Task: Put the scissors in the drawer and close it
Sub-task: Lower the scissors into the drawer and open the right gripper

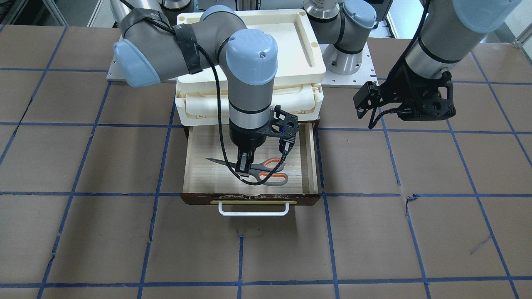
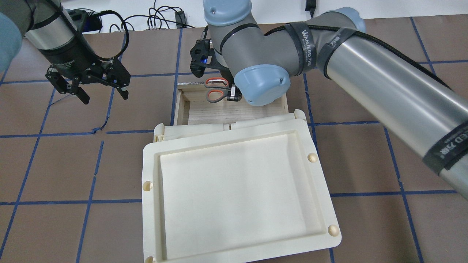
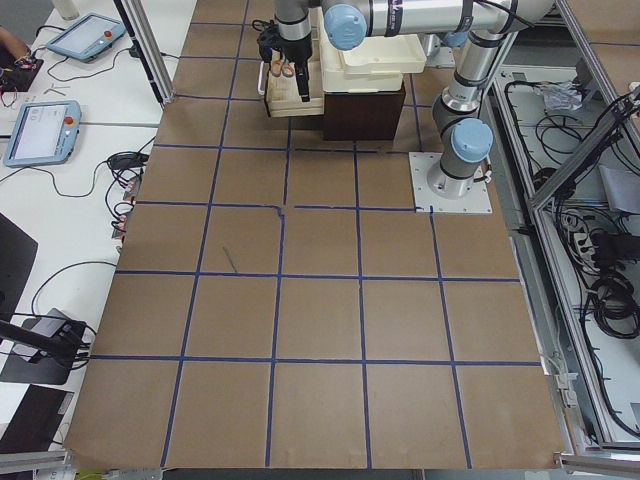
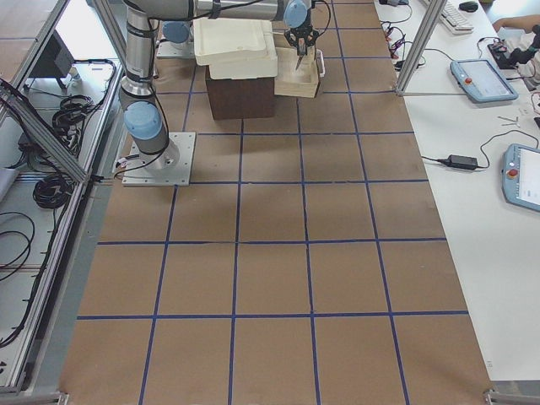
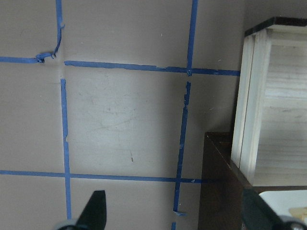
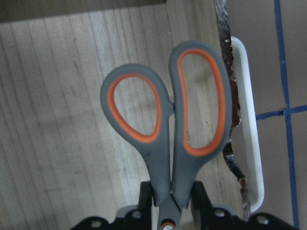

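The drawer (image 1: 311, 158) stands pulled open, pale wood inside, with a dark front and a white wire handle (image 1: 253, 212). The scissors (image 1: 270, 172), grey handles lined orange, are held above it near the front, blades pointing to the view's left. My right gripper (image 1: 244, 166) is above the drawer and is shut on the scissors near the pivot. The right wrist view shows its fingers (image 6: 146, 191) on both sides of the scissors (image 6: 163, 143) over the drawer floor (image 6: 62, 120). My left gripper (image 2: 104, 93) hangs open and empty above the table, well apart from the drawer (image 2: 182, 106).
A cream plastic tray-topped box (image 2: 150, 171) sits on the dark cabinet above the drawer. The left wrist view shows the cabinet corner (image 5: 216, 191) and brown table with blue tape lines (image 5: 184, 120). My left gripper (image 1: 405, 106) hovers beside the cabinet.
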You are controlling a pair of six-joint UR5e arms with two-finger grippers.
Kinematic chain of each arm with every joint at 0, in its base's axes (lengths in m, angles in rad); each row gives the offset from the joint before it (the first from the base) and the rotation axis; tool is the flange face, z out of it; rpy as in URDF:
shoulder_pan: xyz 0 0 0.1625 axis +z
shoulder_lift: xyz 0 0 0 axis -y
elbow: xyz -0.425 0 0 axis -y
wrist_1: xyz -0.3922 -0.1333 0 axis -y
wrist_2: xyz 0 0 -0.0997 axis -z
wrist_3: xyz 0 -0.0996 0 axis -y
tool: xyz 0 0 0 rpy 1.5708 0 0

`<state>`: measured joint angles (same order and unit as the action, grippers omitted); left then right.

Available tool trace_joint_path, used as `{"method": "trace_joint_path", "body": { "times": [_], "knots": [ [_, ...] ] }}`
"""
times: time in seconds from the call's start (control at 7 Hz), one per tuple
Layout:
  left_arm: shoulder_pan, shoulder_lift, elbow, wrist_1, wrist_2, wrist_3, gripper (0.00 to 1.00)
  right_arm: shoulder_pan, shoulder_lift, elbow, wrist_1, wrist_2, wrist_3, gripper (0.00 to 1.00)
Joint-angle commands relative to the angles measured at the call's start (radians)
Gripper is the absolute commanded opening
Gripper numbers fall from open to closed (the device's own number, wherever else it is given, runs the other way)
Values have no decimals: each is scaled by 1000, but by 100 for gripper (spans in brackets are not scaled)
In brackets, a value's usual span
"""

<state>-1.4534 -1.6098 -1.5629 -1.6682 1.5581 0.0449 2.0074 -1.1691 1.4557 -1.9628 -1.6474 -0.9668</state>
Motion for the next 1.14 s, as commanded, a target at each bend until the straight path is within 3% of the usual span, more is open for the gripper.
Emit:
{"method": "trace_joint_path", "body": {
  "times": [0.0, 1.0],
  "knots": [
    [-1, 1, -20, 8, -1, 3, 100, 13, 17, 2, -1, 5, -3, 0],
    [11, -2, -25, 24, 7, 3, 100, 28, 72, 6, -4, 52, -19, 4]
  ]
}}
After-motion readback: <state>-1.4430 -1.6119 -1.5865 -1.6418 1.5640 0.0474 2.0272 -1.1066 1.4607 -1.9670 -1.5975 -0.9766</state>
